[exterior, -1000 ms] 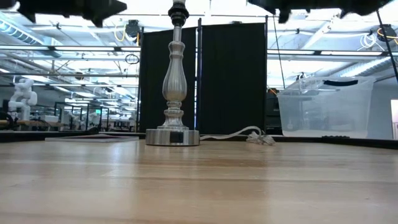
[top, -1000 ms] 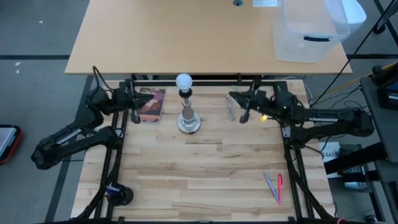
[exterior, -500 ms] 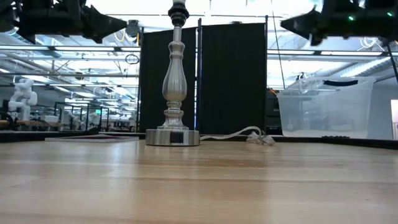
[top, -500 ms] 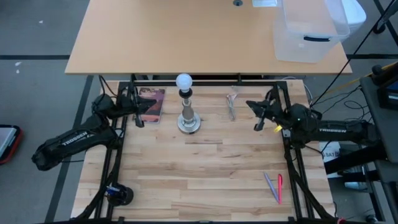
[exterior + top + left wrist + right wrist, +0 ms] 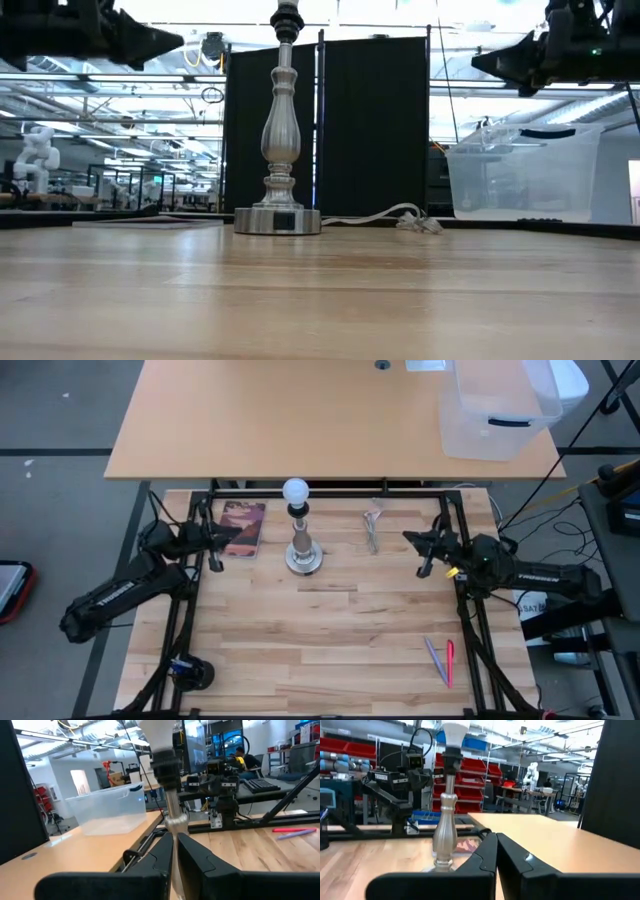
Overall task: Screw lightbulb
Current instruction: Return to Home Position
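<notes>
Our left gripper (image 5: pixel 214 543) hangs at the counter's (image 5: pixel 330 630) left edge. In its wrist view the two fingers (image 5: pixel 160 855) lie together with only a sliver between them and nothing held. Our right gripper (image 5: pixel 423 553) mirrors it at the right edge, its fingers (image 5: pixel 485 855) likewise closed on nothing. Both point inward at the lamp (image 5: pixel 303 545), which stands upright between them and well apart from each.

The bulb (image 5: pixel 295 490) sits on top of the lamp, its neck down in the dark socket and nothing touching it. We judge the grippers are empty and held clear because the bulb needs no more support. Whether it is threaded fully home, we cannot tell.

Just beside the left gripper a book (image 5: pixel 241 527) lies flat. Its cover lettering is too small to read. A cord (image 5: pixel 385 215) trails from behind the lamp's base. Two pens (image 5: pixel 441 660), one pink and one lilac, lie near the counter's front right corner, away from everything. A clear bin (image 5: pixel 495 410) stands beyond the counter.

White lettering runs along the left arm (image 5: pixel 115 588) and the right arm (image 5: pixel 545 572). We read it as TROSSEN.
</notes>
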